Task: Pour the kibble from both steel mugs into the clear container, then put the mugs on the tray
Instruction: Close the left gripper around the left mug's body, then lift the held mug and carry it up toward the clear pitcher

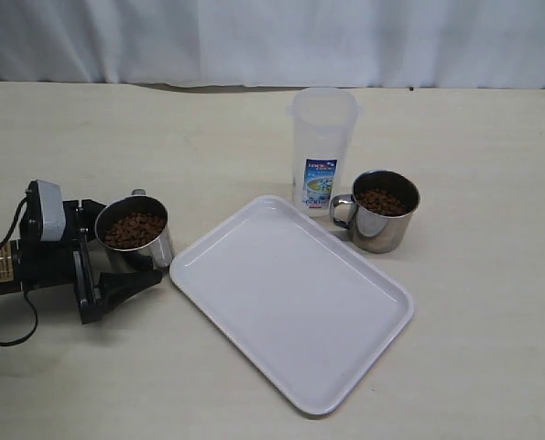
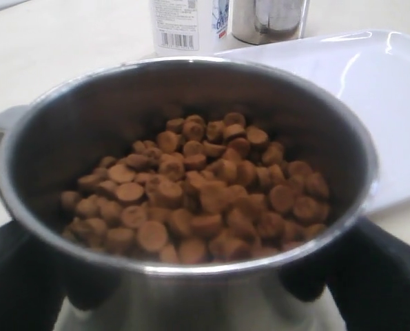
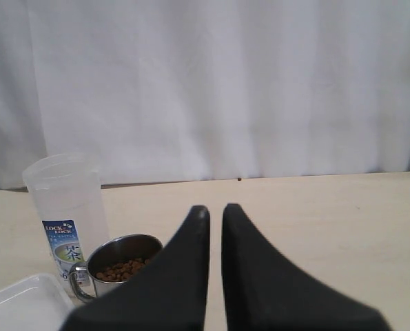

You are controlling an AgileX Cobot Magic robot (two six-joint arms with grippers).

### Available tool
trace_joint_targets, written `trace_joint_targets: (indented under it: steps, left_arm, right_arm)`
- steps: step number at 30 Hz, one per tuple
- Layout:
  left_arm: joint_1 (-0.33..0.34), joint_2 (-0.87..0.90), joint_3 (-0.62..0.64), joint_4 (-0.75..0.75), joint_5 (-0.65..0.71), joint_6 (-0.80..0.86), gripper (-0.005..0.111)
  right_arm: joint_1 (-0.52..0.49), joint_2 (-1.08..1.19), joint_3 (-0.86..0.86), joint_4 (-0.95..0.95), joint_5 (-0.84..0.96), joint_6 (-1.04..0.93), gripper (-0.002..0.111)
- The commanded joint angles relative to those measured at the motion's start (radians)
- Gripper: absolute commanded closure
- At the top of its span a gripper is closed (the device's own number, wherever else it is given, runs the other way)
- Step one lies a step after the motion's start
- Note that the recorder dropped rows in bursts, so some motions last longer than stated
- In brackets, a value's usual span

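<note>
A steel mug (image 1: 136,240) full of reddish-brown kibble (image 1: 133,229) stands at the left of the table, just left of the white tray (image 1: 290,302). My left gripper (image 1: 130,246) is open, with one black finger on each side of this mug. Up close, the kibble (image 2: 198,186) fills the mug (image 2: 191,276) and the fingers (image 2: 391,276) flank its wall. The second steel mug (image 1: 382,213), also holding kibble, stands right of the clear container (image 1: 322,147), behind the tray. My right gripper (image 3: 215,210) is shut on nothing and is outside the exterior view.
A white curtain (image 1: 272,37) hangs behind the beige table (image 1: 492,367). The left arm's black body and cable (image 1: 6,275) lie along the table's left edge. The right wrist view shows the container (image 3: 63,207), the second mug (image 3: 118,265) and a tray corner (image 3: 18,303).
</note>
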Motion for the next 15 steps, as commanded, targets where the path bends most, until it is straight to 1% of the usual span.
trace_joint_targets:
  steps: [1, 4, 10, 12, 15]
  left_arm:
    - [-0.001, 0.01, 0.004, -0.017, 0.048, -0.013, 0.057]
    - [-0.001, 0.01, 0.004, -0.023, 0.048, -0.013, 0.071]
    - [-0.001, 0.01, 0.004, -0.034, 0.048, -0.013, 0.092]
    - [0.001, 0.01, 0.004, -0.07, 0.048, -0.015, 0.096]
    - [0.001, 0.007, 0.004, -0.108, 0.048, -0.015, 0.1]
  right_arm:
    - [0.004, -0.003, 0.003, 0.002, -0.001, -0.009, 0.103]
    - [0.004, -0.003, 0.003, 0.002, -0.001, -0.009, 0.103]
    - [0.004, -0.003, 0.003, 0.002, -0.001, -0.009, 0.103]
    - [0.004, -0.003, 0.003, 0.002, -0.001, -0.009, 0.103]
    - [0.004, -0.003, 0.003, 0.002, -0.001, -0.009, 0.103]
